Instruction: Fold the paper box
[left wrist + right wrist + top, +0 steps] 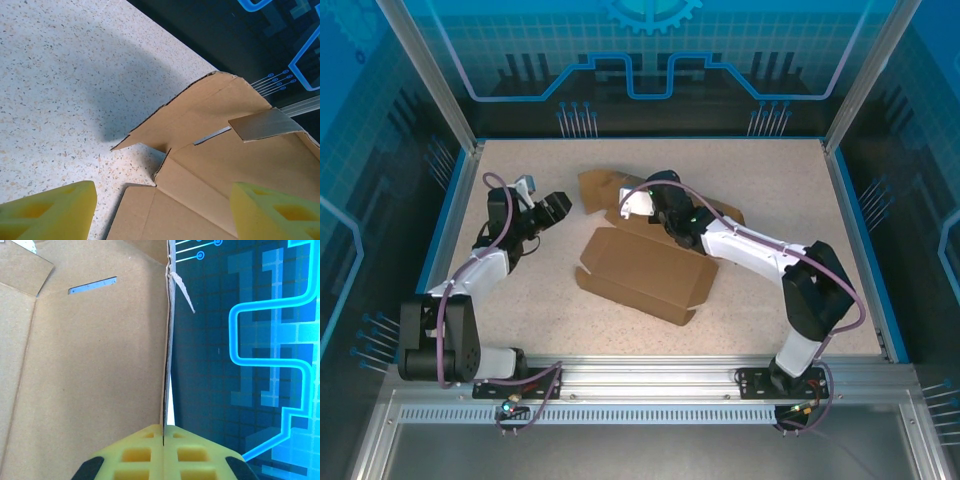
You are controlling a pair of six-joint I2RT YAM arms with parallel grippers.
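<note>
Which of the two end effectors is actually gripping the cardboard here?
The right end effector: it is shut on a panel edge of the paper box. The left end effector stands open beside the box, holding nothing.

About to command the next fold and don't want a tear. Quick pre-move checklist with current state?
1. Right gripper shut on the paper box panel edge: ok.
2. Left gripper open, holding nothing: ok.
3. Slotted flap ahead of the left gripper, clear of its fingers: ok.
4. Crease under the right arm: cannot tell, the arm covers it.
5. Box well inside the table edges: ok.
</note>
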